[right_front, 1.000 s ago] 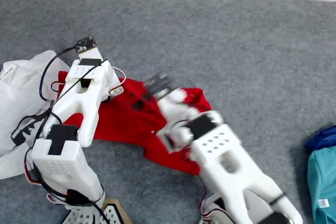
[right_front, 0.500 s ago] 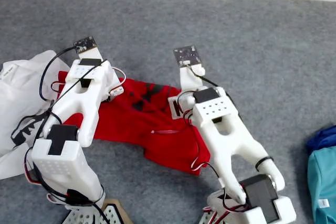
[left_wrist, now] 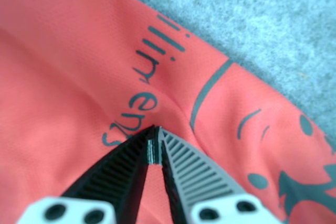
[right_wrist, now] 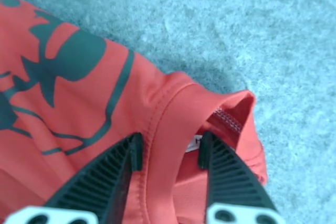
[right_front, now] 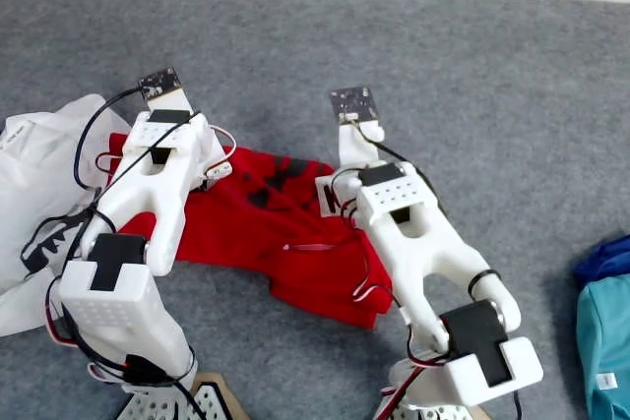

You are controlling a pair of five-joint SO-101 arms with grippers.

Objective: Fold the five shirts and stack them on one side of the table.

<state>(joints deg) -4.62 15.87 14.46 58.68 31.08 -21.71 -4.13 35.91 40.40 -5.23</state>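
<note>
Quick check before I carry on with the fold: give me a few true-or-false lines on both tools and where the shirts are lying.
1. The left tool is shut, pinching the printed fabric of the red shirt. True.
2. The right tool is clamped on a sleeve. False: the right tool is open, with its jaws either side of the collar.
3. The red shirt is folded into a neat rectangle. False: it lies spread out and rumpled on the grey table.
4. A white shirt lies next to the red one, on the left arm's side. True.
5. A teal shirt lies apart, on the right arm's side. True.
</note>
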